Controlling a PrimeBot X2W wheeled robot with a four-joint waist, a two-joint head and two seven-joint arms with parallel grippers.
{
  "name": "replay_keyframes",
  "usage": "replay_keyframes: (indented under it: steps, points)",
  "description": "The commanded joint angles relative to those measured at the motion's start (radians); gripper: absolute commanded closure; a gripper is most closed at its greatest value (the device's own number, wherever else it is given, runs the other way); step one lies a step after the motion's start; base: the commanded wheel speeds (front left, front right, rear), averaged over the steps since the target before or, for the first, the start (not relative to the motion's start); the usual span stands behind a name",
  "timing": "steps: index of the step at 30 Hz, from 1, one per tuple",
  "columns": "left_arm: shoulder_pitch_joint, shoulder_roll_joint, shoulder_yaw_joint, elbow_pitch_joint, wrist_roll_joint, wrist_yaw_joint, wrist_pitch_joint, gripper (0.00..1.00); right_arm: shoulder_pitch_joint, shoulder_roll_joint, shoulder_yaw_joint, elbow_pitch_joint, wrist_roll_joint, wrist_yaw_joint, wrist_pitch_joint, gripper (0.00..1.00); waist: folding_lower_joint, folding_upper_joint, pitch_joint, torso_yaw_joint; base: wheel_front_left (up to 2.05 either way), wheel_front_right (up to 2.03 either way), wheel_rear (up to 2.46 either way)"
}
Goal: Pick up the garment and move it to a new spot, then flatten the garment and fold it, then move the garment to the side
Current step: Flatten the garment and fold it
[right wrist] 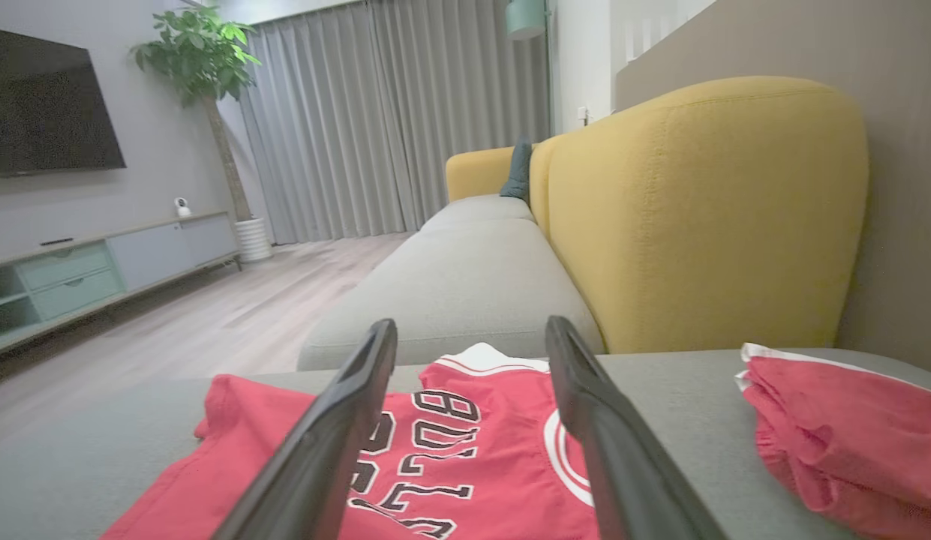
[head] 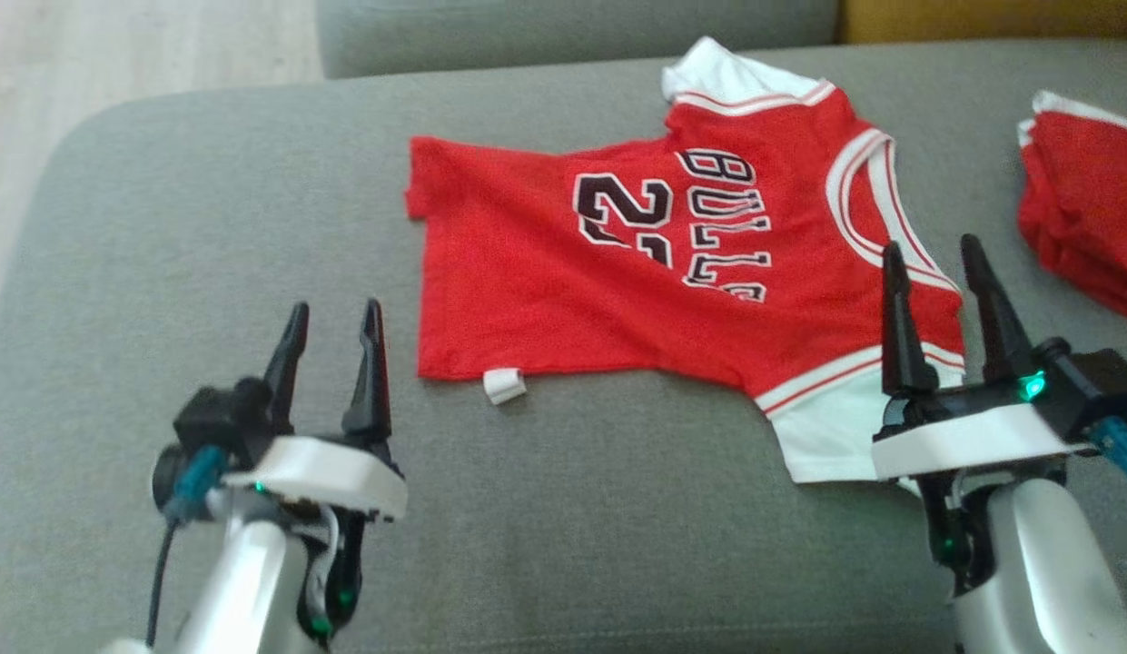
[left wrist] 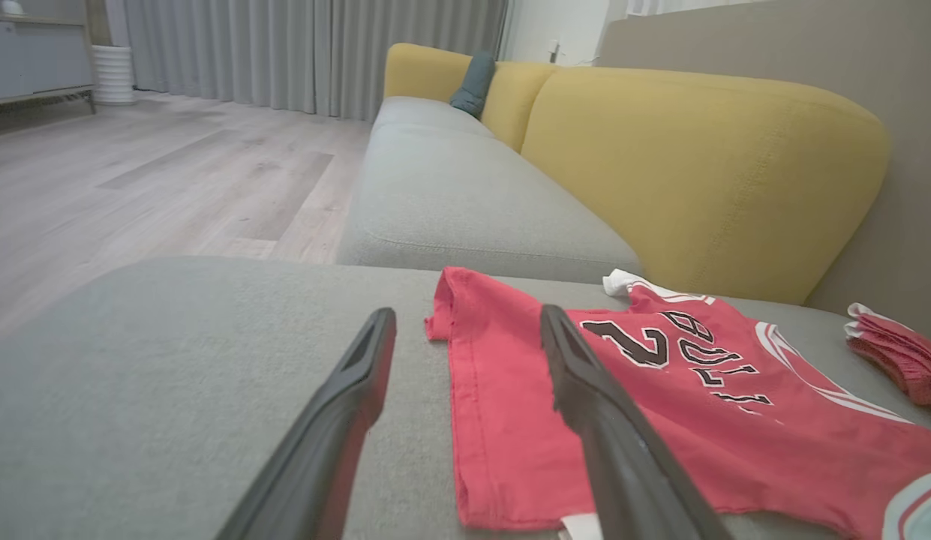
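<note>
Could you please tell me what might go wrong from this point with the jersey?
The Bulls jersey lies unevenly: its far hem corner curls and the white shoulder is bunched, so folding now may trap creases. The open right end effector works close to the second red garment and might snag it.

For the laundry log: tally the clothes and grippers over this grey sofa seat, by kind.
Red Bulls jersey: 1
Red garment pile: 1
Open grippers: 2 (left gripper, right gripper)
Total: 4
</note>
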State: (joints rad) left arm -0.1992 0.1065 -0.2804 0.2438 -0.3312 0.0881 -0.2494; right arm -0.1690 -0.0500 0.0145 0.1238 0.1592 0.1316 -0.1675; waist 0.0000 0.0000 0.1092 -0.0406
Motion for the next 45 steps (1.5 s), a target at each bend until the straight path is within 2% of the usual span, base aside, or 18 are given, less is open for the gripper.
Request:
replay_keyframes:
  steps: [1, 15, 38, 41, 45]
  points:
    - [-0.006, 0.0, 0.032, -0.057, 0.005, 0.011, -0.012, 0.0, -0.003, 0.0, 0.031, -0.018, 0.007, -0.001, -0.015, 0.0, 0.0, 0.0, -0.034, 0.033, 0.0, 0.0, 0.0]
    - [0.128, -0.031, 0.0, -0.12, 0.017, 0.028, -0.012, 0.0, 0.081, 0.0, 0.034, 0.045, 0.011, -0.001, -0.05, 0.0, 0.0, 0.0, -0.071, 0.058, 0.0, 0.0, 0.0]
    - [0.133, -0.035, -0.015, -0.107, 0.008, 0.042, -0.011, 0.0, 0.088, 0.0, 0.027, 0.045, 0.013, -0.001, -0.048, 0.0, 0.0, 0.0, -0.065, 0.042, 0.0, 0.0, 0.0]
    - [0.123, -0.03, -0.026, -0.098, 0.013, 0.041, 0.01, 0.0, 0.085, 0.0, 0.025, 0.044, 0.014, -0.001, -0.047, 0.0, 0.0, 0.0, -0.055, 0.037, 0.0, 0.0, 0.0]
    - [0.083, -0.031, -0.05, -0.051, 0.005, 0.033, 0.093, 0.0, 0.077, 0.0, 0.025, 0.046, 0.022, -0.001, -0.046, 0.0, 0.0, 0.0, -0.038, 0.023, 0.0, 0.0, 0.0]
